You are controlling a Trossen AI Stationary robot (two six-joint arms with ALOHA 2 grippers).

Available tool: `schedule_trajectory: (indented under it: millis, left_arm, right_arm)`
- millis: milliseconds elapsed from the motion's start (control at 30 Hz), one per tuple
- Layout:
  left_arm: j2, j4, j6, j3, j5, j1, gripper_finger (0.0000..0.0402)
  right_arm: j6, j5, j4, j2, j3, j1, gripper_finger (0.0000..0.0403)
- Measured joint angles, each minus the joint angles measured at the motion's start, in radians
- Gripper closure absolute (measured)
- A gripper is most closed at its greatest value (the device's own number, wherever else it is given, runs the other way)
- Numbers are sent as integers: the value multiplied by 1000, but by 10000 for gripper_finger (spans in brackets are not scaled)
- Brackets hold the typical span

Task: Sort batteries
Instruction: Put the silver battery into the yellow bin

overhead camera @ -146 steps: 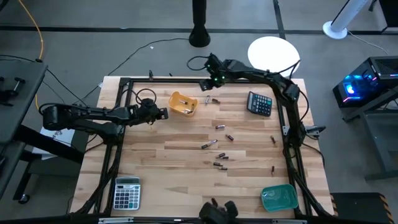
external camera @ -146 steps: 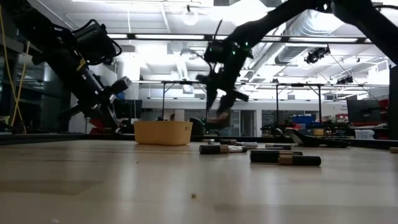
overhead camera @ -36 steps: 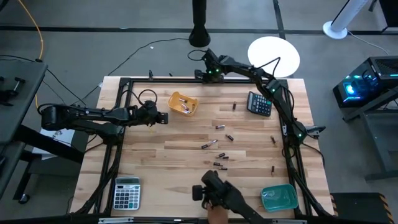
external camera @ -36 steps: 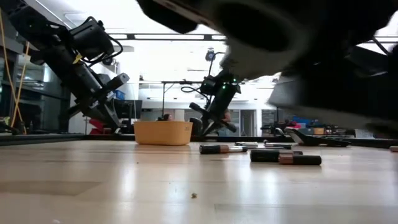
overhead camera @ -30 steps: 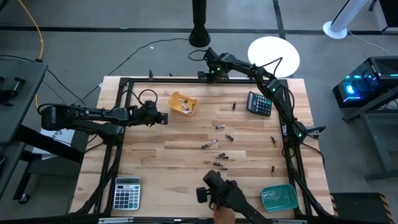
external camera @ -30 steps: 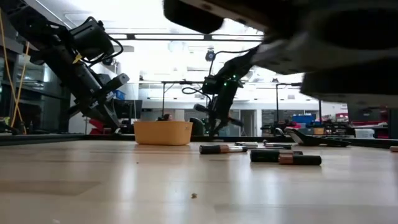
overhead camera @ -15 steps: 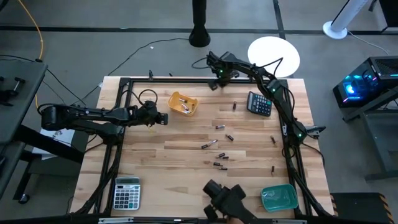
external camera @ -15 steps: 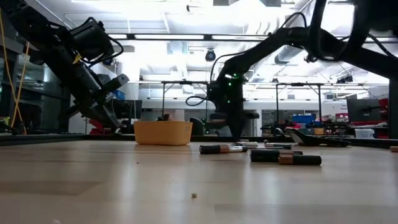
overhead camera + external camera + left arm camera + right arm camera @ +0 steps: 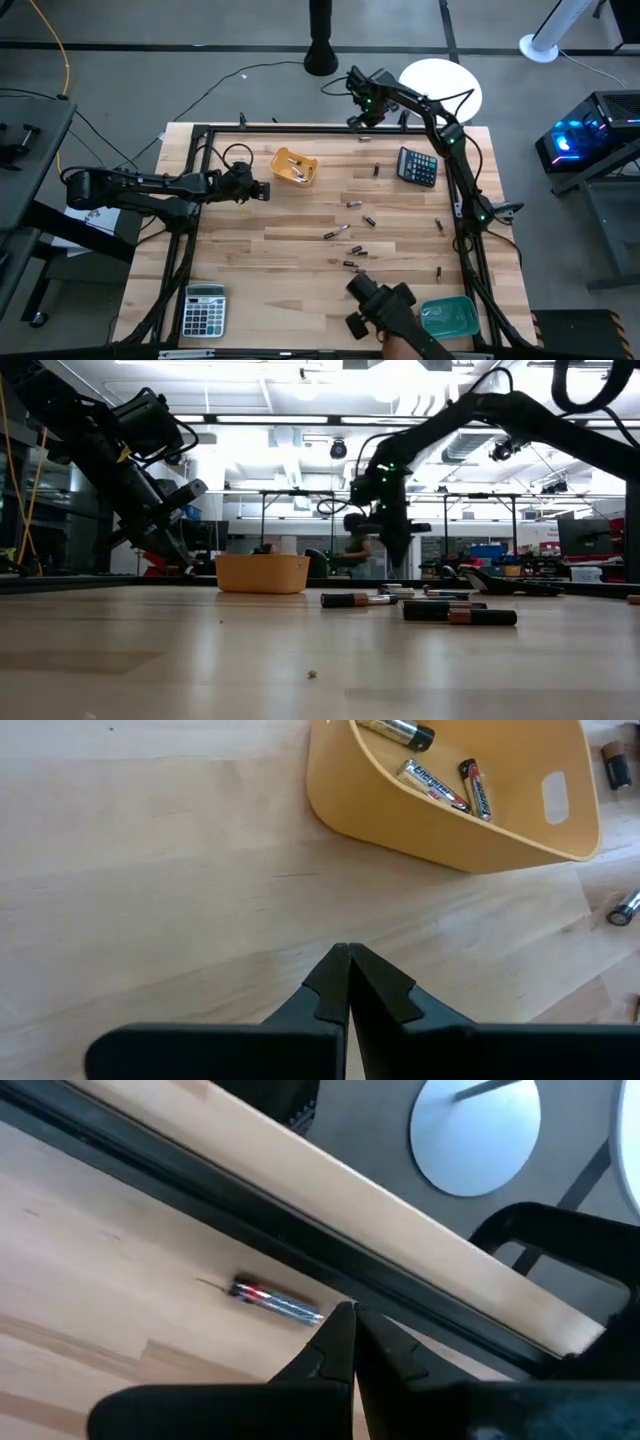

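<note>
High view showed the right gripper (image 9: 362,117) closed and empty at the tabletop's (image 9: 280,250) far edge, so a reach for the small silvery cylindrical battery (image 9: 277,1302) lying beside the black frame rail (image 9: 200,1210) risked striking the rail or rolling it away. The left gripper (image 9: 349,960) was also closed and empty, near the yellow plastic tray (image 9: 470,820) holding four batteries. Other small dark and silvery metal batteries (image 9: 352,240) lay loose mid-tabletop.

A blurred battery (image 9: 277,1304) lies just ahead of the right gripper (image 9: 352,1316), its label unreadable. Beyond the left gripper (image 9: 348,958), two batteries (image 9: 616,765) are cut by the frame's edge beside the tray (image 9: 440,830).
</note>
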Motion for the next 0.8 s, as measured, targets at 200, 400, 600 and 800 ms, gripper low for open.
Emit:
schedule_trajectory:
  millis: [200,400,600,800]
  left_arm:
    - [0,0,0,0,-7,0,401]
    - [0,1,0,0,-11,0,401]
    - [0,1,-1,0,-11,0,402]
    - [0,1,-1,0,1,-1,401]
  right_arm:
    - [0,-33,33,1,0,-3,403]
    - [2,-84,44,5,-55,12,403]
    - [-13,-99,108,-9,-137,23,403]
    - [-3,-79,164,-13,-141,25,403]
